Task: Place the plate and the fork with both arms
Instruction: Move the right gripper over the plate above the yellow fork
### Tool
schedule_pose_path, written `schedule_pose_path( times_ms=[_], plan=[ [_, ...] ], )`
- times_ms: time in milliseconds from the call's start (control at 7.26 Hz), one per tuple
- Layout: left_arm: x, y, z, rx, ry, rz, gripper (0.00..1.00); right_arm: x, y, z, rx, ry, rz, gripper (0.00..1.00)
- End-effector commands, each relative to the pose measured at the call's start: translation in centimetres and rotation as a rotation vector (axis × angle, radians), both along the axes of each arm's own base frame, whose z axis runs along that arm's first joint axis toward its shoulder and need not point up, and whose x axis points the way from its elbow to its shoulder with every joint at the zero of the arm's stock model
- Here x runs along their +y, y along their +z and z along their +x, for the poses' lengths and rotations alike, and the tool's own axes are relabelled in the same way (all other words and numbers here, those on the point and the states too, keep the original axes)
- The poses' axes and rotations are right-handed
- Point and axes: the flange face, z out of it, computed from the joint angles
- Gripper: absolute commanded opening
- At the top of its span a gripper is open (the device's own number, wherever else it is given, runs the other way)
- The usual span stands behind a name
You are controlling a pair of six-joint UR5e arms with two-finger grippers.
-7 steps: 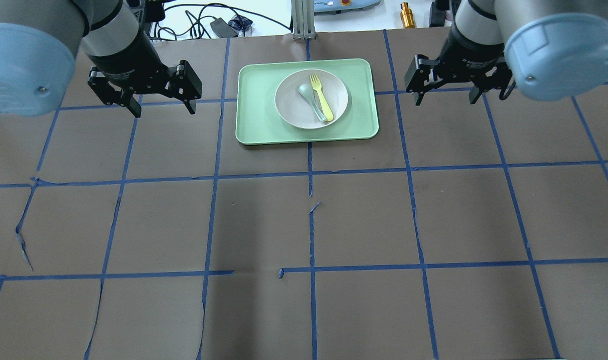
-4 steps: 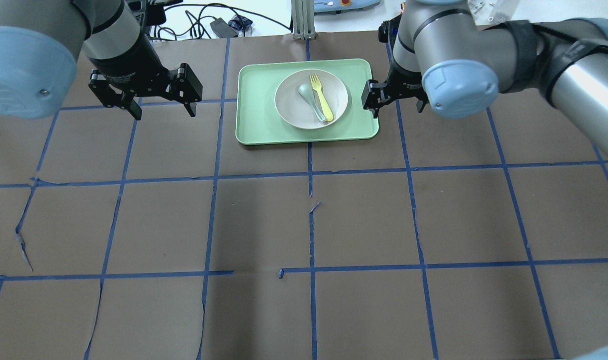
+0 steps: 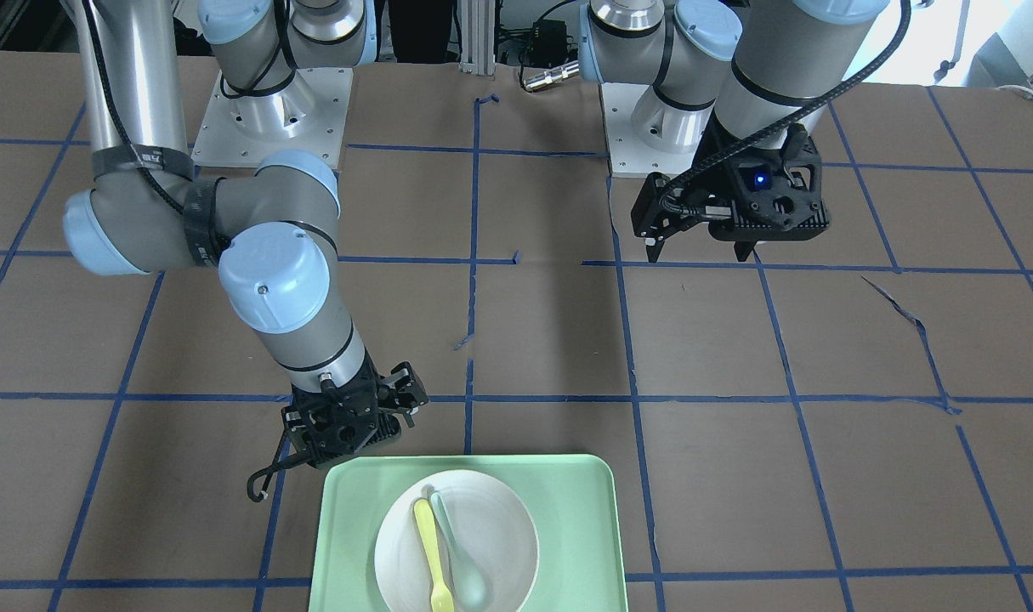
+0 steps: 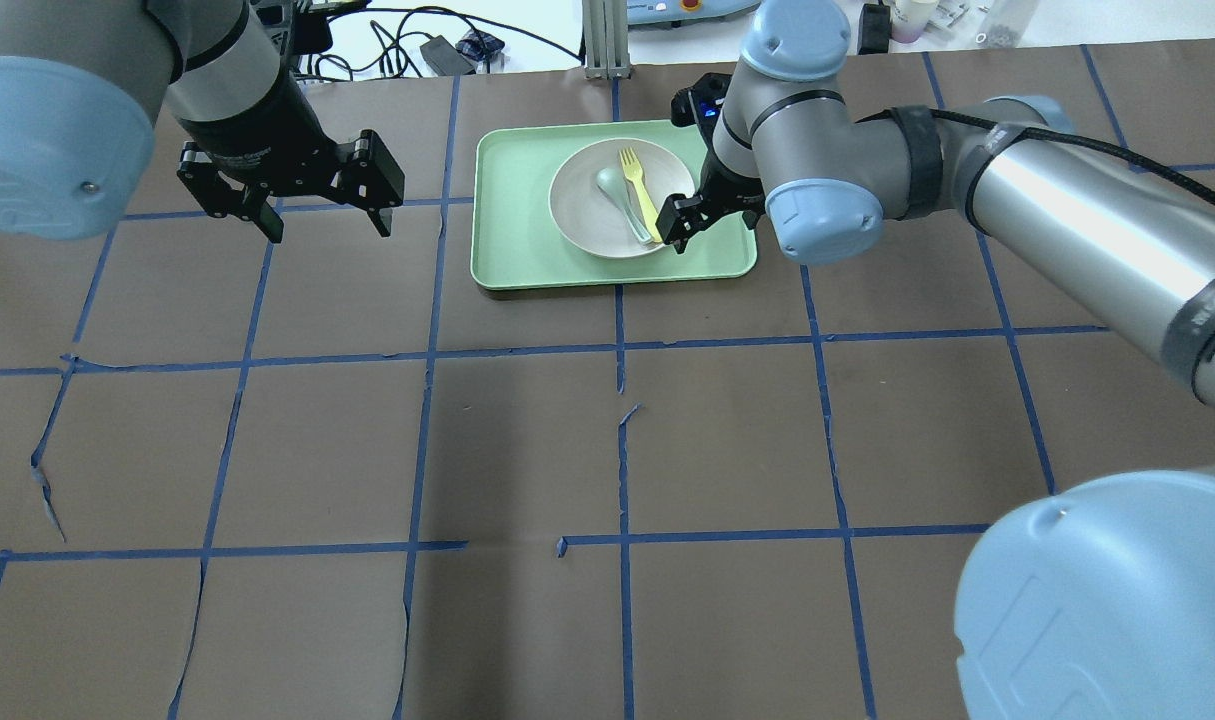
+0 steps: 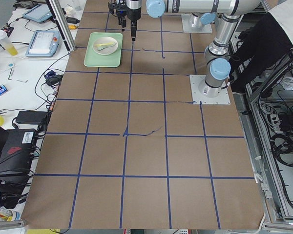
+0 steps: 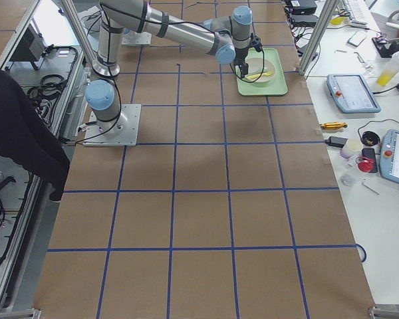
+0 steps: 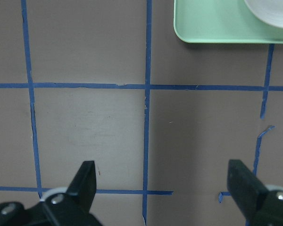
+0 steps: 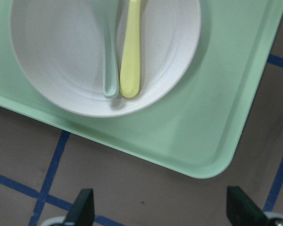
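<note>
The off-white plate (image 4: 582,218) sits on the mint-green tray (image 4: 512,235) at the table's far middle. The pale-yellow fork (image 4: 642,195) lies in the plate beside a grey-green spoon (image 4: 615,192). My right gripper (image 4: 682,228) hangs open over the tray's near right corner, just right of the plate. In the right wrist view its fingers (image 8: 82,209) stand wide apart below the plate (image 8: 61,52) and the fork (image 8: 130,52), holding nothing. My left gripper (image 4: 327,225) is open and empty over the bare table, left of the tray. The left wrist view shows the tray's corner (image 7: 217,28).
Brown paper with a blue tape grid covers the table, torn in places (image 4: 47,490). A metal post (image 4: 602,40) and cables (image 4: 397,45) stand beyond the far edge. Both arm bases (image 3: 269,127) are bolted at the robot's side.
My right arm has swung in from the right of the tray and now holds its gripper over the tray's near right corner by the plate. The left arm has hardly moved.
</note>
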Motion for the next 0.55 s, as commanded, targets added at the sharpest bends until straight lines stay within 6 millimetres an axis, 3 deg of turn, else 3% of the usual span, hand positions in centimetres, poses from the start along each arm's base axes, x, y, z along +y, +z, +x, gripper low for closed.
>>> schedule_pose_path(
  times_ms=[0, 413],
  plan=[
    [0.0, -0.1, 0.0, -0.001, -0.001, 0.004, 1.00, -4.8, -1.1, 1.1, 0.006, 0.033, -0.038, 1.00],
    [0.3, -0.7, 0.0, -0.001, -0.001, 0.015, 1.00, -9.7, -1.3, 1.7, 0.031, 0.022, -0.048, 1.00]
  ],
)
